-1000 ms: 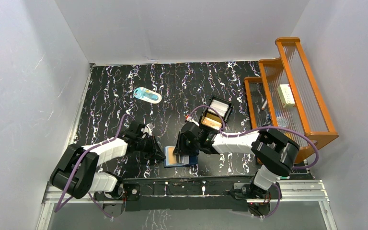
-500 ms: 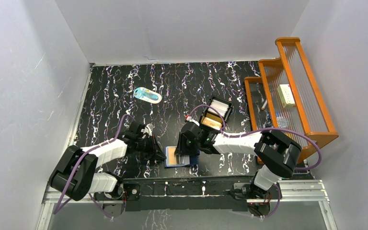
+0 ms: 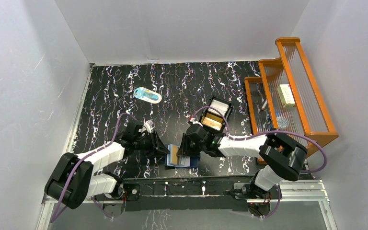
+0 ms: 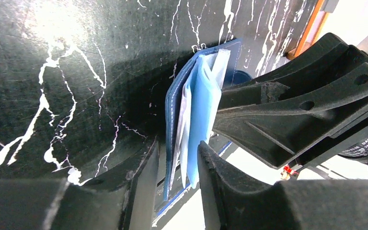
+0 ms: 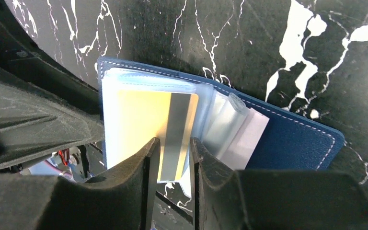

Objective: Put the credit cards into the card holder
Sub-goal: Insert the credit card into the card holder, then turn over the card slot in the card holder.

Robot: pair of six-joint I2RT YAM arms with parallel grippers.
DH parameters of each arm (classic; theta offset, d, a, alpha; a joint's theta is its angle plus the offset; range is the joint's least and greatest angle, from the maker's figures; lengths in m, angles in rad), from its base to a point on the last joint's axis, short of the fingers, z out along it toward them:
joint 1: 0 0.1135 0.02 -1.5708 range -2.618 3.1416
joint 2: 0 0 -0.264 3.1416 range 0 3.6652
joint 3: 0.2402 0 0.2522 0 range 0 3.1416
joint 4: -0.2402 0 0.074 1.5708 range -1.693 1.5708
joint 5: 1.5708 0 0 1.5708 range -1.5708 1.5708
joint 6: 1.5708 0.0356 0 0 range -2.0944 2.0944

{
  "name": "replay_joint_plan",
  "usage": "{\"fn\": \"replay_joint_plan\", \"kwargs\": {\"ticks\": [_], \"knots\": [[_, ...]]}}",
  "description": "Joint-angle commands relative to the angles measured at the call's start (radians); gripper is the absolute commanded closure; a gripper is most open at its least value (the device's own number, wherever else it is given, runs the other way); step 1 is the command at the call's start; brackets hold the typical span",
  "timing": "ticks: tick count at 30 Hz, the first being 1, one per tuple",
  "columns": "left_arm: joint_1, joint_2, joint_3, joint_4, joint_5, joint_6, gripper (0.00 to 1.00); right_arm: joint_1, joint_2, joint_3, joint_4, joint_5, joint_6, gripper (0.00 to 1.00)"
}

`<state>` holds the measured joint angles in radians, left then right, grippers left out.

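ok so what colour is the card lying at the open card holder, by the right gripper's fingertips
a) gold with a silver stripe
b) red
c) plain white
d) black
A: the right wrist view shows a gold card with a silver stripe lying on the pale inside of the navy card holder, with the right gripper at its lower edge.

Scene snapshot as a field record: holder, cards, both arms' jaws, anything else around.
card holder: unfolded, between the two grippers
golden card: on the holder, seemingly partly under a clear pocket
left gripper: jaws straddle the holder's leaves; grip unclear
right gripper: jaws apart, tips over the golden card
black tray: behind the holder; holds white cards and a tan card
oval item: far back, apart from everything
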<state>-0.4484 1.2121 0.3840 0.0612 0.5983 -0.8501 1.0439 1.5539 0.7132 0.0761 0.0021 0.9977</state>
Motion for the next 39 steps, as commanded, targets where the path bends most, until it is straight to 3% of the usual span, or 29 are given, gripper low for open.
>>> {"fn": "replay_joint_plan", "kwargs": {"ticks": [1,11,17,23,27,32,39], "knots": [[-0.004,-0.005,-0.025,0.086,0.066,-0.033,0.65,-0.012,-0.089,-0.041,0.027,0.018,-0.024,0.62],[-0.006,0.025,-0.074,0.314,0.129,-0.122,0.53,-0.028,-0.060,-0.090,0.058,0.005,-0.009,0.69],[-0.007,0.049,-0.091,0.361,0.130,-0.117,0.49,-0.030,-0.089,-0.102,0.041,0.045,-0.018,0.74],[-0.042,0.092,-0.109,0.519,0.153,-0.180,0.49,-0.029,-0.081,-0.145,0.091,0.030,0.003,0.76],[-0.066,0.090,-0.102,0.519,0.137,-0.175,0.54,-0.029,-0.088,-0.158,0.107,0.030,0.005,0.77],[-0.081,0.102,-0.098,0.506,0.125,-0.161,0.71,-0.028,-0.095,-0.174,0.128,0.028,0.009,0.77],[-0.101,0.109,-0.074,0.443,0.093,-0.119,0.80,-0.029,-0.103,-0.181,0.135,0.025,0.010,0.77]]}}
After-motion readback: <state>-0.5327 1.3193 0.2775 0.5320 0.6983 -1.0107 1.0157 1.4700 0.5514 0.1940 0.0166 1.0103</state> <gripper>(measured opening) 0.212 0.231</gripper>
